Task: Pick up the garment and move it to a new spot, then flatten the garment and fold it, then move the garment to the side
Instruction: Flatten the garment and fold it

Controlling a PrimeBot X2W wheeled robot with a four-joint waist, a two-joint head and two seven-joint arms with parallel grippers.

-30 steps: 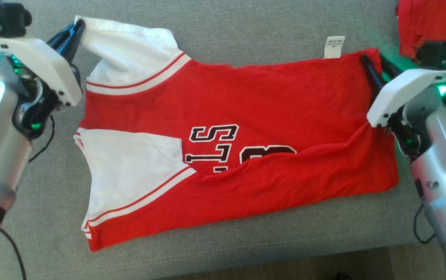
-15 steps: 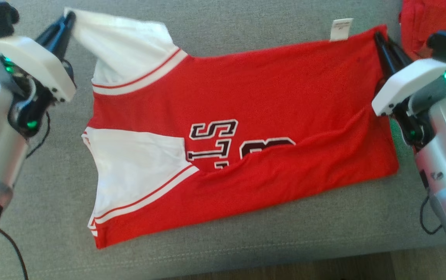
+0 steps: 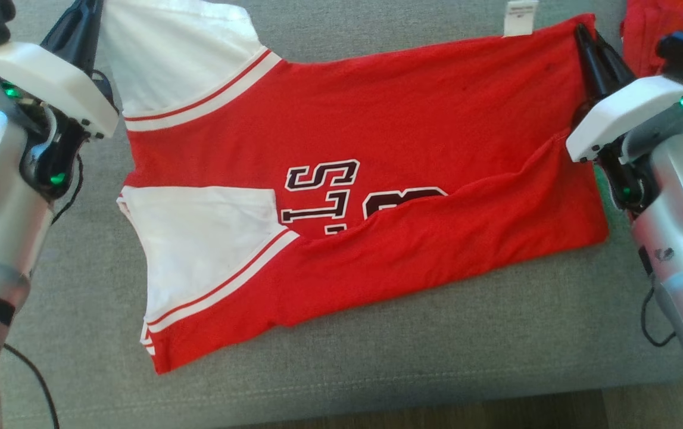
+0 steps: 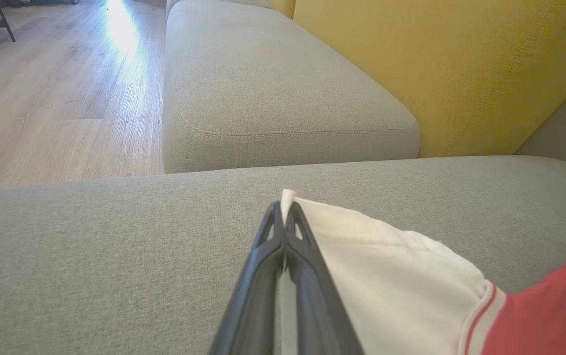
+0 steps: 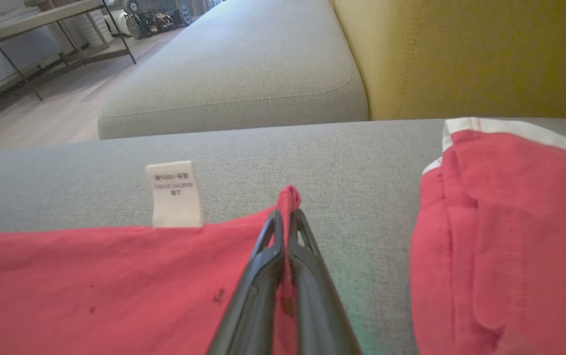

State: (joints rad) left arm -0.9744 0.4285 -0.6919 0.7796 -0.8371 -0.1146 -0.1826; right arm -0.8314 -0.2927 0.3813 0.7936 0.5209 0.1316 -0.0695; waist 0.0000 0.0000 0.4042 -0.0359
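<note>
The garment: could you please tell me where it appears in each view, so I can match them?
Head view: the garment spreads across the middle, sleeves at left.
Left wrist view: its white sleeve lies lower right, tip pinched in the left gripper.
Right wrist view: its red body lies lower left, corner pinched in the right gripper.
Shared landmark: the grey sofa cushion beneath it.

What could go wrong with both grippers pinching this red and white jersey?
The right gripper holds only a small corner tip of the red-and-white printed jersey, so it might slip when pulled. The loose fold over the black print may become a crease. The plain red bundle nearby could snag.
</note>
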